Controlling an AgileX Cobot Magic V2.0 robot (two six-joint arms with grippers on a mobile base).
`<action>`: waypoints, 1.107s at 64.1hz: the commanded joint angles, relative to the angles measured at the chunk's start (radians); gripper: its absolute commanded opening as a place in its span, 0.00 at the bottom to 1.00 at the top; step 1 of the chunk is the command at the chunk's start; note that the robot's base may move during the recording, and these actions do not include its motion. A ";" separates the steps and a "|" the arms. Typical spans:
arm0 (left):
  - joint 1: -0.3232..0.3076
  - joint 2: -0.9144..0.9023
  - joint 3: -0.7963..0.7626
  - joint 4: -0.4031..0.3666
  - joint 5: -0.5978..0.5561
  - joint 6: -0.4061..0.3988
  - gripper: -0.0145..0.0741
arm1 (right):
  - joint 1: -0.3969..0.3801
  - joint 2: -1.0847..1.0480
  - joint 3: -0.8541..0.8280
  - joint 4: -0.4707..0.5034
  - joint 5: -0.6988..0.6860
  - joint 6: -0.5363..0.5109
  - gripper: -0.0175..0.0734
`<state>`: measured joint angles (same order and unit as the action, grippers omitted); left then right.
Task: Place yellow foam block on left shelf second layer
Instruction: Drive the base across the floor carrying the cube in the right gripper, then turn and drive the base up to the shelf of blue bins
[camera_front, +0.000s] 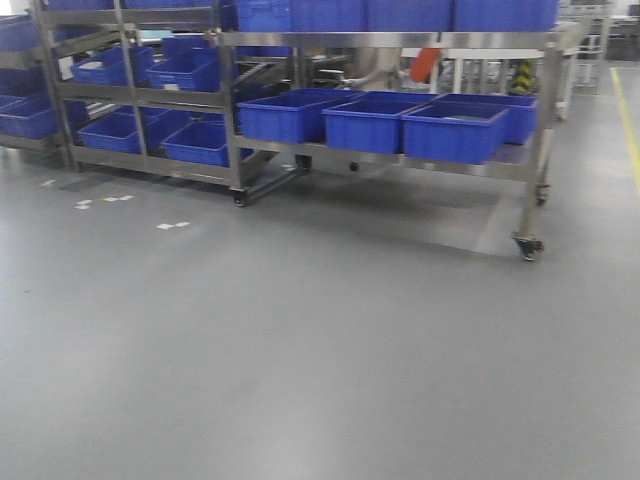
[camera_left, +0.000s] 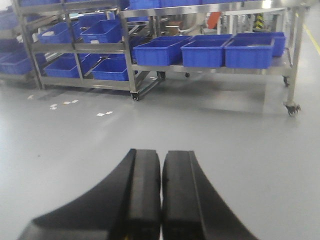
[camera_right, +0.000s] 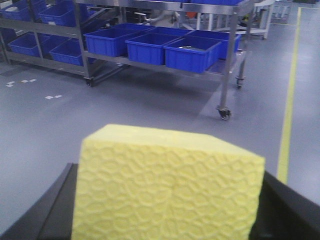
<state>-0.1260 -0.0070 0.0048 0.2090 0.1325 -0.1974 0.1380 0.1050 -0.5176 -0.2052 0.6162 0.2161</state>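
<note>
Your yellow foam block sits clamped in the right claw, with a dark finger pressed against each side, so the pick-up looks done. The left claw is pinched narrow with nothing between its fingers. The rest of the job is not yet begun. The left shelf stands well ahead of the right claw and off to its left, across open grey floor, with blue bins on its layers. You need to drive up, reach into the second layer, and let go.

Grey floor, wheeled steel racks w/ blue bins; yellow line, prob. tape.
</note>
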 joint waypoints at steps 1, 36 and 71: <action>-0.005 -0.013 0.028 -0.079 -0.089 -0.004 0.32 | -0.005 0.014 -0.025 -0.014 -0.089 -0.006 0.53; -0.005 -0.013 0.028 -0.085 -0.112 -0.004 0.32 | -0.005 0.014 -0.025 -0.014 -0.089 -0.006 0.53; -0.005 -0.013 0.028 -0.085 -0.112 -0.004 0.32 | -0.005 0.014 -0.025 -0.014 -0.089 -0.006 0.53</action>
<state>-0.1260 -0.0070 0.0048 0.1339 0.1111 -0.1974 0.1380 0.1050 -0.5169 -0.2052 0.6162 0.2161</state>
